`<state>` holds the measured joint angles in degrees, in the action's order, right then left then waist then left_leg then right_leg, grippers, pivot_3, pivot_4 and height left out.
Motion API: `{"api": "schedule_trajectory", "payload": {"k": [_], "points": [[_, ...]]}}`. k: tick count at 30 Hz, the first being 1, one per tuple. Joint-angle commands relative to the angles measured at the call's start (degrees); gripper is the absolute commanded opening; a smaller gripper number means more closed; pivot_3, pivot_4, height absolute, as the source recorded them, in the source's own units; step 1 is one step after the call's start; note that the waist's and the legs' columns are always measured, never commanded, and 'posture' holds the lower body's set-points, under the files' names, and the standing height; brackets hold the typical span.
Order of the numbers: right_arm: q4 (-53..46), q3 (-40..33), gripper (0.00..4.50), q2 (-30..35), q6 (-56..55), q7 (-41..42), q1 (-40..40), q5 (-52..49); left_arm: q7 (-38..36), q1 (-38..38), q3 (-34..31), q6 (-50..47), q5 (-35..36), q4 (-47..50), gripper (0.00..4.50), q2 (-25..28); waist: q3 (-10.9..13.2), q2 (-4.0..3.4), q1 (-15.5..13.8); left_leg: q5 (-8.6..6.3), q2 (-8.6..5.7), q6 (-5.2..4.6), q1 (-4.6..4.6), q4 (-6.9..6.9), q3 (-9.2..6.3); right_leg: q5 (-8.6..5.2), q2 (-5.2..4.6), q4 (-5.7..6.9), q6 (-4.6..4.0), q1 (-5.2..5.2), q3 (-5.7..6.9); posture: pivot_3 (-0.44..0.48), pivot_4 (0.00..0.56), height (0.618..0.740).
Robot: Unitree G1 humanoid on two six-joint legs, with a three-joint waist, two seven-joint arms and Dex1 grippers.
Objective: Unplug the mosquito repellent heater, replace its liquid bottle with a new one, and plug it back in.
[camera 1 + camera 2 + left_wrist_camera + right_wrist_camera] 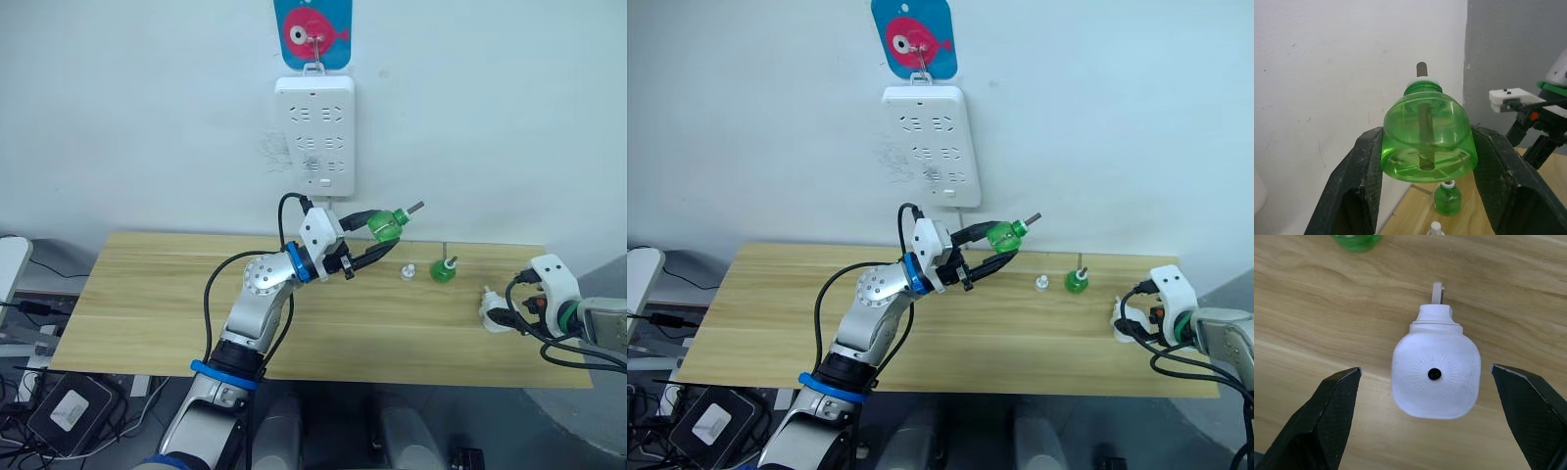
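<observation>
Landmark: the small white rounded plastic heater [1436, 375], lying unplugged on the pale wood-grain counter [147, 294] near its right end, vent hole facing up, empty socket not visible.

Left of heater, well apart and raised above the counter: left tool [377, 238] pinching a translucent green round plastic bottle [385, 225], uncapped, thin dark wick rod running out of its neck. Bottle's long axis lies near level, tilted slightly up, wick pointing toward the heater's side. Judged to be the fresh bottle, since a tiny white screw cap [407, 271] sits loose on the counter.

Nearer the heater, on the counter: a second green bottle [443, 269] upright, wick up, just beside the cap. Judged the spent one.

At the heater: right tool [1425, 416] hangs directly over it, black textured fingers [1332, 401] spread wide to either side, not touching. Right arm is the nearer one.

Coming move turns on the wick axis lining up with the heater's underside opening; heater must first be lifted and turned.

Surfaces: heater smooth and rounded, slippery; bottle glossy.
</observation>
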<state>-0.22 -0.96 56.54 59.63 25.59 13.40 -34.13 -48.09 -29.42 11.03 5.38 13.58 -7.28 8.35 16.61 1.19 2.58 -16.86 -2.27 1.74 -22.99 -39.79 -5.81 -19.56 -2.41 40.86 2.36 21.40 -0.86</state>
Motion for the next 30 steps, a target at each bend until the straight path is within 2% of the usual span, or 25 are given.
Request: {"api": "schedule_trajectory", "payload": {"k": [1, 15, 30], "points": [[2.1, 0.2, 4.44, -0.8, -1.5, 2.2, 2.1, 3.3, 0.1, 0.4, 0.6, -0.1, 0.3, 3.0, 2.25, -0.2, 0.0, 0.0, 0.0, 0.0, 0.0, 0.0, 0.01, 0.0, 0.0, 0.0, 0.0, 0.0, 0.0, 0.0, 0.0, -0.032, 0.263, 0.74], [6.5, 1.8, 4.44, -2.8, -0.1, 8.4, 4.1, 9.5, -0.5, 0.4, 0.9, -1.9, 0.7, 4.3, 2.25, -0.2, 0.0, 0.02, -0.4, -0.01, -0.02, -0.02, -0.01, 0.01, -0.02, 0.0, -0.03, -0.01, 0.0, 0.0, 0.01, -0.025, 0.278, 0.74], [12.5, 4.7, 4.44, -4.0, -5.7, 13.8, 5.3, 16.6, -0.1, 0.8, 1.1, -3.6, 1.0, 6.4, 2.25, -0.4, 0.1, 0.04, -0.5, -0.02, -0.02, -0.03, -0.01, 0.03, -0.02, 0.0, -0.04, -0.03, 0.0, -0.01, 0.01, -0.019, 0.287, 0.74]]}}
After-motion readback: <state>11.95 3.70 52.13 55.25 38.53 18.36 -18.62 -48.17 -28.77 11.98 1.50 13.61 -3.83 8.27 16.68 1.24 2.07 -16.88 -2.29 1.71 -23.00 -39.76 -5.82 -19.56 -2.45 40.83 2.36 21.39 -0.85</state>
